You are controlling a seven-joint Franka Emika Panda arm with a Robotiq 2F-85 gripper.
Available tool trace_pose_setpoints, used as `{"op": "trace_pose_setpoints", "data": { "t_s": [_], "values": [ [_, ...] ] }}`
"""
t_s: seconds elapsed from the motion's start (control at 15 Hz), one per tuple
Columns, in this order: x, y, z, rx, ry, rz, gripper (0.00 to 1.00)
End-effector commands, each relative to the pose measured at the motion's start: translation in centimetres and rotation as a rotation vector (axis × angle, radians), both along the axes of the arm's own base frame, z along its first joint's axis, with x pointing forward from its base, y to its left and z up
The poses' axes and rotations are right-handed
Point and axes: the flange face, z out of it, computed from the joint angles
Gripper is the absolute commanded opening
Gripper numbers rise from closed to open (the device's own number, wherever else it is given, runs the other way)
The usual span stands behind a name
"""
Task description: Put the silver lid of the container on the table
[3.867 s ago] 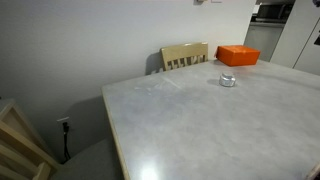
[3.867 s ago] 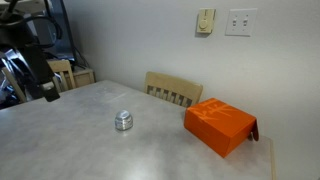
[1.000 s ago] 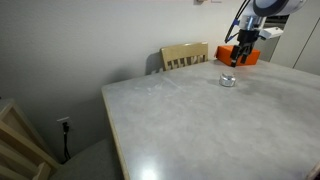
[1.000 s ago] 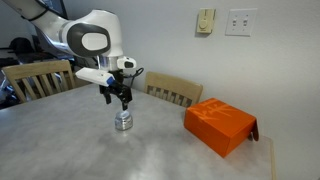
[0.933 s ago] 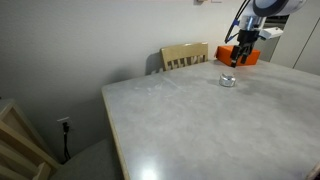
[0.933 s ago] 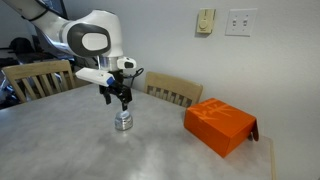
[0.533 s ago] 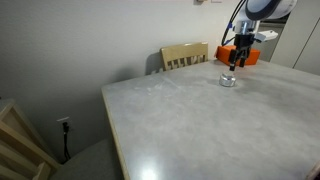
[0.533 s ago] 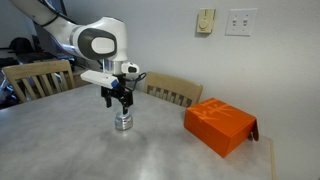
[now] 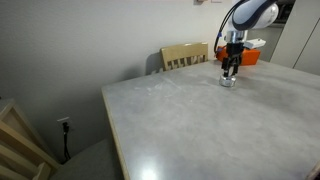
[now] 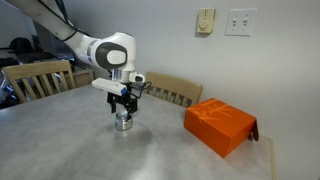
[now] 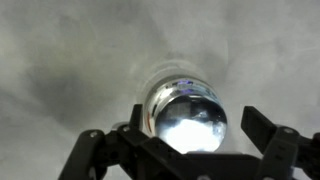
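- Gripper (image 10: 123, 108) hangs straight down over the container (image 10: 123, 125); its fingertips reach the tin's top.
- Jaws are spread, one finger each side of the tin, and they grasp nothing.
- Wrist view shows this best: the fingers (image 11: 275, 145) stand apart from the tin, with bare table (image 11: 60, 60) in the gap on the right.
- Whether the left finger touches the tin cannot be told in the wrist view.
- Lid (image 11: 190, 120) sits on the container (image 11: 160, 88), shiny, with a bright glare. It is not on the table.
- In an exterior view the lid (image 10: 123, 117) is only a thin edge at the tin's top, partly hidden by the fingertips.
- In an exterior view the gripper (image 9: 231, 70) and container (image 9: 229, 81) are small and far off. Jaw state and lid are not readable there.
- Container stands upright on the table (image 10: 60, 140), well apart from the orange box (image 10: 220, 125).
- That gap is clear only in this exterior view. From the far view the box (image 9: 251, 56) looks just behind the arm.
- Chair (image 10: 172, 90) stands behind the table in both exterior views (image 9: 185, 55).
- A second chair (image 10: 35, 78) and the wall plates (image 10: 240, 22) show in both exterior views.
- Wrist view shows no box or chairs, only tin, fingers and tabletop.
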Motion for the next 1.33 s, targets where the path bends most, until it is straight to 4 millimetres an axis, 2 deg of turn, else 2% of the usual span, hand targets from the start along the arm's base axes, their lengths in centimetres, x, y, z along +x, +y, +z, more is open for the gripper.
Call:
{"op": "trace_pose_setpoints", "data": {
  "t_s": [0.0,0.33,0.4,0.47,0.6,0.8,1.07,1.13,1.2,1.27],
  "values": [
    [1.7,0.0,-0.3,-0.012,0.003,0.026,1.0],
    [2.6,0.0,-0.9,-0.024,-0.006,0.022,1.0],
    [2.6,0.2,-1.1,-0.023,0.003,0.015,0.75],
    [2.5,0.3,-1.5,-0.025,0.016,0.008,0.73],
    [2.1,0.7,-1.9,-0.033,0.039,-0.01,0.58],
    [2.1,1.5,-1.2,-0.055,0.048,-0.033,0.41],
    [1.5,2.6,-0.6,-0.1,0.031,-0.06,0.08],
    [1.4,2.8,-0.5,-0.11,0.029,-0.063,0.03],
    [1.3,2.9,-0.3,-0.12,0.022,-0.068,0.45],
    [1.2,3.0,-0.2,-0.132,0.02,-0.074,0.4]
  ]
}}
